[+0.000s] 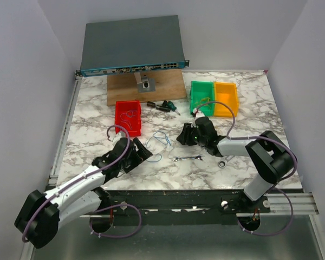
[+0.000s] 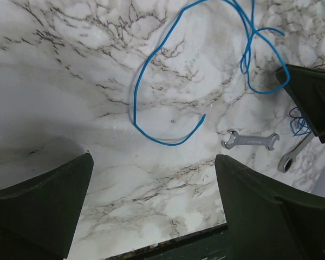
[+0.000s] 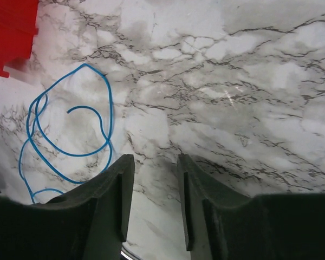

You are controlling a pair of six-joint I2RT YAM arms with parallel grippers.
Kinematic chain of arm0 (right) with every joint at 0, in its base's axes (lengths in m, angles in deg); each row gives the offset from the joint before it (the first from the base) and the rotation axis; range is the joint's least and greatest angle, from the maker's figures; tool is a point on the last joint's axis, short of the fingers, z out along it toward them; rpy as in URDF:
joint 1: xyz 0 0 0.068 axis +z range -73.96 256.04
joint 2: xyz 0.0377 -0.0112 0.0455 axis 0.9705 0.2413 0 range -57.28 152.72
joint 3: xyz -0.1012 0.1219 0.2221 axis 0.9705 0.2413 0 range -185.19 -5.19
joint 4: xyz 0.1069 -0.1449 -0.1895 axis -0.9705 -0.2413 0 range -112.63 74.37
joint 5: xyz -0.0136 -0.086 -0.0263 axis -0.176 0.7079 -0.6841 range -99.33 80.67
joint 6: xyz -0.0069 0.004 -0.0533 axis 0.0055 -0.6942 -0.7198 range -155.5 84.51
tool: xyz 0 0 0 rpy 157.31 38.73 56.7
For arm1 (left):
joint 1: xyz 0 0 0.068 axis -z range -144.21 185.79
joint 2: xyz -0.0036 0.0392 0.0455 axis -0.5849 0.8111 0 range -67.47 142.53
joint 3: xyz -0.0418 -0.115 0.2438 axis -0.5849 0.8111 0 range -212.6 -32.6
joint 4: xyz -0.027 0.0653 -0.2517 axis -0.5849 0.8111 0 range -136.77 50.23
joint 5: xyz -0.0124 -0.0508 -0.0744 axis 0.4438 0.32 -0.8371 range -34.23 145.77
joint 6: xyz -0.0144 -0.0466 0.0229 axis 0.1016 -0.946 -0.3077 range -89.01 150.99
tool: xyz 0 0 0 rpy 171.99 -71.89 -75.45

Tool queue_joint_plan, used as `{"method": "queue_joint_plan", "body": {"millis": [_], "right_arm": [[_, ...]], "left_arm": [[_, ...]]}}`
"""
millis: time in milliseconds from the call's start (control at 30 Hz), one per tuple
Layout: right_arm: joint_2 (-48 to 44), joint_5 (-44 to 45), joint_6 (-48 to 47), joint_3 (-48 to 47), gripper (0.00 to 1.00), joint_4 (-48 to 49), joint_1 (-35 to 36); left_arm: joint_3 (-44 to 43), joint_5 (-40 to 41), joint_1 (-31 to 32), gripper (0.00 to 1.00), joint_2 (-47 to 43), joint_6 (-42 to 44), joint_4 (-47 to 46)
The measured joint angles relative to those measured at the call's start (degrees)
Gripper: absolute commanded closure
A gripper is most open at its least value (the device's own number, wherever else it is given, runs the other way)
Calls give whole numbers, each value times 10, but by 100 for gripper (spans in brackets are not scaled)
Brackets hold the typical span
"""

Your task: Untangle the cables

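Blue cable (image 1: 160, 140) lies in loose loops mid-way across the marble surface (image 1: 249, 119), at ten o'clock from the wrench (image 1: 187, 158). The left gripper (image 1: 146, 153) gapes wide and empty. The right gripper (image 1: 182, 135) is half-closed on nothing. Best to pinch separate strands, then draw them apart slowly.

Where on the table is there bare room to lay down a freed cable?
The table is bare right of the orange bin and left of the red bin. A narrower strip runs along the near edge below the wrench. The centre is crowded: the blue cable loops between the left hand and right hand.
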Motion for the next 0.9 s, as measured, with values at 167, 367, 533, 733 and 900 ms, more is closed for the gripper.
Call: {"method": "queue_joint_plan", "body": {"millis": [167,367,533,733,900], "right_arm": [[21,0,-6,-17,85,-2,25],[65,0,-14,-56,96,-9,48],[90,-10,-15,-80,97,-10,52],[98,-34,-16,-87,99,-7,56],[103,-52,-19,-91,99,-7,62]], "left_arm": [[3,2,29,2,63,-35,-49],[-9,3,42,1,125,-56,-122],[-17,11,42,1,152,-65,-150],[-51,27,42,1,195,-64,-151],[-87,30,39,1,233,-64,-148]]}}
